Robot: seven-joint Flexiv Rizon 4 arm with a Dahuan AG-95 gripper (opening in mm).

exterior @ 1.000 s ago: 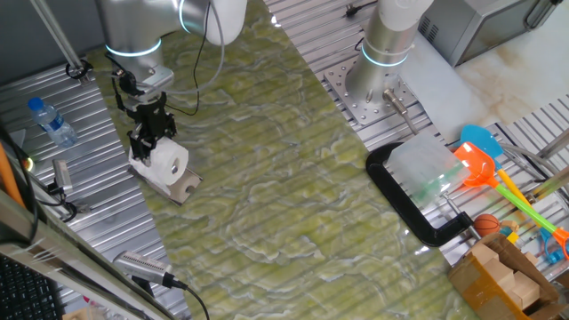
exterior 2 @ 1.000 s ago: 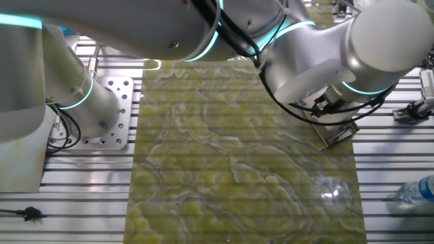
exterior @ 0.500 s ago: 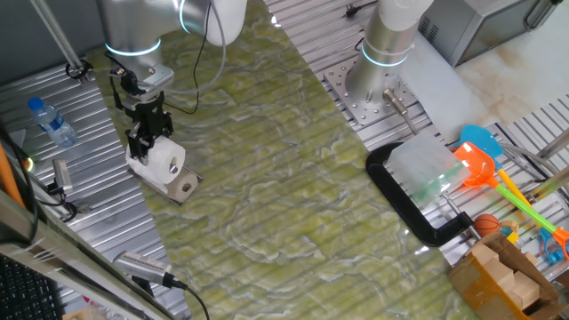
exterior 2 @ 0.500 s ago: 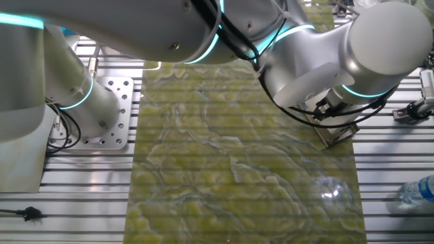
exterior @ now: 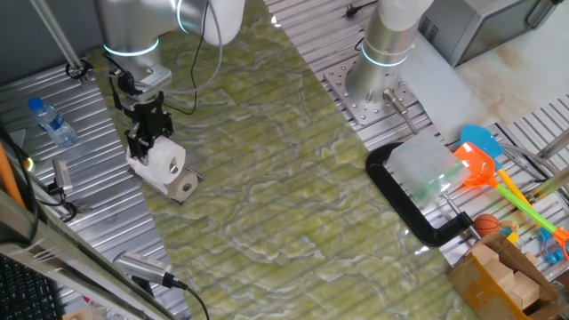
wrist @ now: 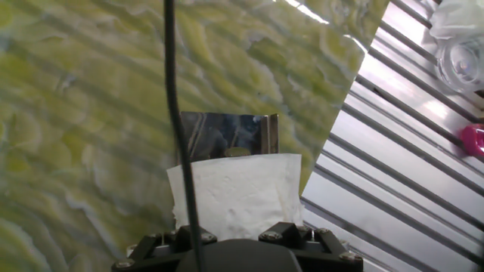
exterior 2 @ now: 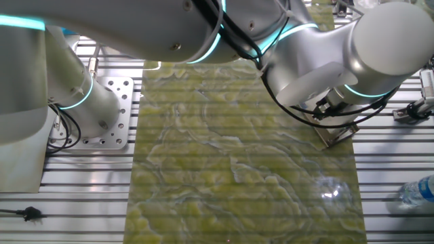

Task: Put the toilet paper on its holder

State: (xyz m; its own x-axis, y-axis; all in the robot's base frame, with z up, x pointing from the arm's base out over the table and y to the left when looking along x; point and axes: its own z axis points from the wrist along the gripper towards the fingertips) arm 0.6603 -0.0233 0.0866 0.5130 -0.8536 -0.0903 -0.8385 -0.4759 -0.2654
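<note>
hand (exterior: pixel 140 145) and toilet paper (exterior: pixel 164 162) shifted slightly left

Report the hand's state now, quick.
Hand: closed on the roll, holding it right at the holder.

The green mat (exterior: pixel 293 178) lies open; the water bottle (exterior: pixel 52 122) and C-clamp (exterior: pixel 404 200) stand well apart.
</note>
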